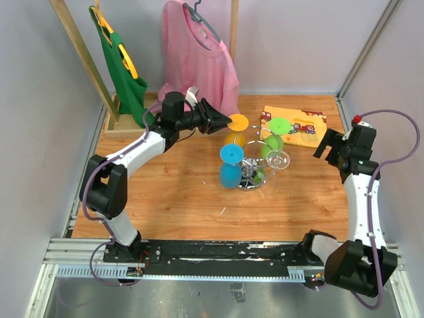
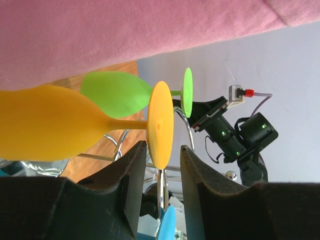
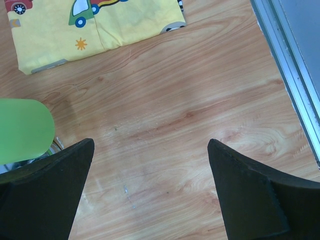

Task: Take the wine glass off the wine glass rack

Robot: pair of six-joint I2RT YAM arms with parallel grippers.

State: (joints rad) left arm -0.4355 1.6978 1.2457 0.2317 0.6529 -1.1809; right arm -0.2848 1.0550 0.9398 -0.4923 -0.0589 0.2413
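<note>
Orange wine glass [image 1: 238, 122] hangs upside down on the far-left side of the wine glass rack [image 1: 254, 179], its round foot uppermost and its bowl below. The rack stands on the wooden table [image 1: 185, 199] around the middle, slightly to the right.

The left gripper [image 1: 224, 123] reaches in from the left at the height of that foot. In the left wrist view the orange wine glass [image 2: 60, 125] lies sideways across the picture, and the edge of its foot disc sits in the gap of the left gripper [image 2: 162, 150]. The two black fingers [image 2: 132, 185] are spread, one on each side of the disc. A thin gap shows on one side. On the other the finger is so close that I cannot tell whether it touches.

A green wine glass [image 1: 279, 126] hangs on the far-right side of the rack, a blue wine glass [image 1: 231, 165] on the near-left side, and a clear wine glass [image 1: 278, 159] on the right.

The right gripper [image 1: 329, 144] hovers well to the right of the rack. In its wrist view the right gripper [image 3: 150, 142] has its fingers wide apart over bare wood, holding nothing.

A yellow cloth printed with cars [image 1: 295, 126] lies at the far right of the table. A pink shirt [image 1: 199, 59] and a green garment [image 1: 126, 73] hang at the far side.
</note>
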